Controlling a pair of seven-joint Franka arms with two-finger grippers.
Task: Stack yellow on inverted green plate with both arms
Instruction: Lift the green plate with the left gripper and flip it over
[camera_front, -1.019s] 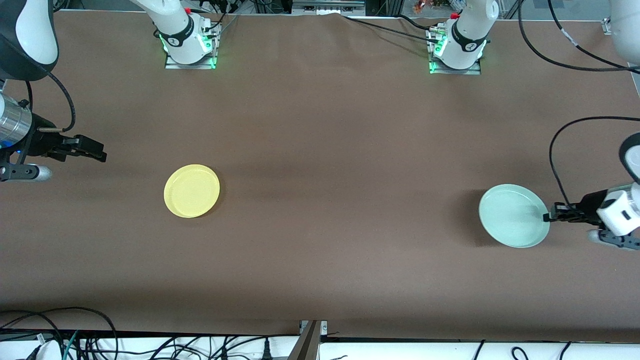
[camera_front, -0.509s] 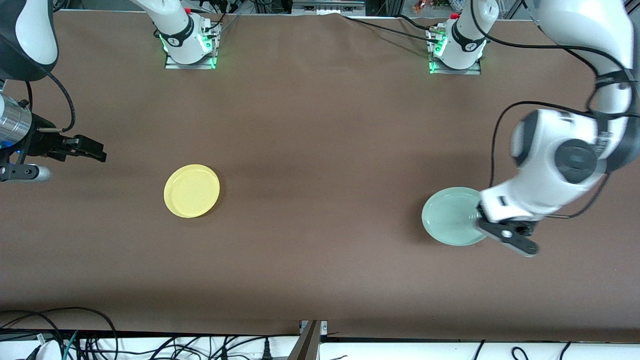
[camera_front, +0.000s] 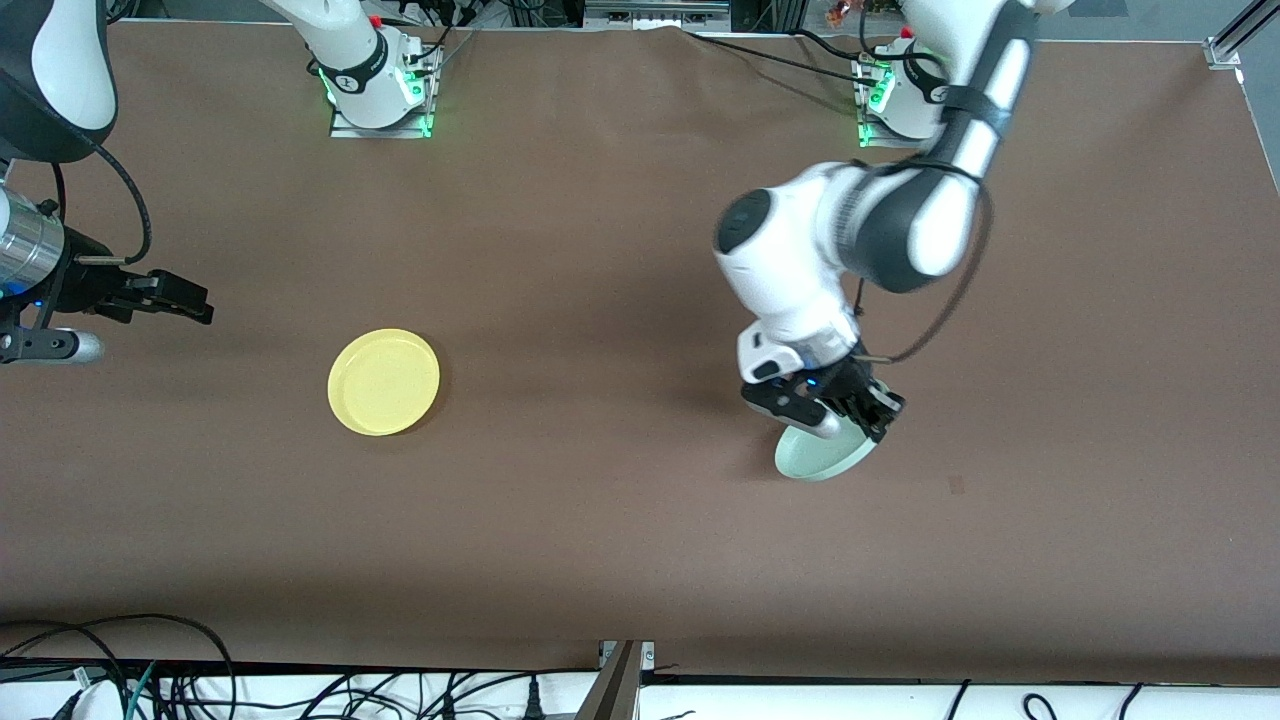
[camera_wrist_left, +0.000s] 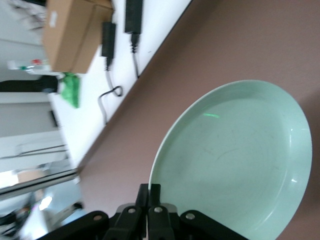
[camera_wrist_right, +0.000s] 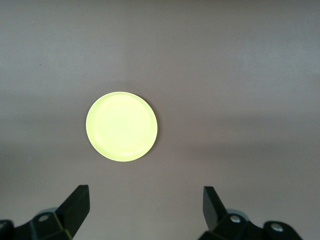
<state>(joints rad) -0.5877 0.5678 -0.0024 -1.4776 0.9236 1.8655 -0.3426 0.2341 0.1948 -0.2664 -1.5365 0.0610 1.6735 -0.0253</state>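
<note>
The yellow plate (camera_front: 383, 381) lies flat and rim-up on the brown table toward the right arm's end; the right wrist view shows the yellow plate (camera_wrist_right: 121, 126) from above. My right gripper (camera_front: 196, 303) waits open and empty over the table edge at that end, its fingers (camera_wrist_right: 77, 202) wide apart. The pale green plate (camera_front: 822, 458) hangs tilted over the middle of the table, half hidden under the left hand. My left gripper (camera_front: 866, 415) is shut on its rim. The left wrist view shows the green plate (camera_wrist_left: 235, 160) with the left gripper (camera_wrist_left: 155, 192) clamping its edge.
Both arm bases (camera_front: 378, 85) stand along the table edge farthest from the front camera. Cables (camera_front: 120, 670) lie below the edge nearest that camera. A cardboard box (camera_wrist_left: 70, 32) and power bricks sit off the table in the left wrist view.
The left arm has swung the green plate from the left arm's end of the table toward the middle, tilting it on the way. The right arm and yellow plate have not moved.
</note>
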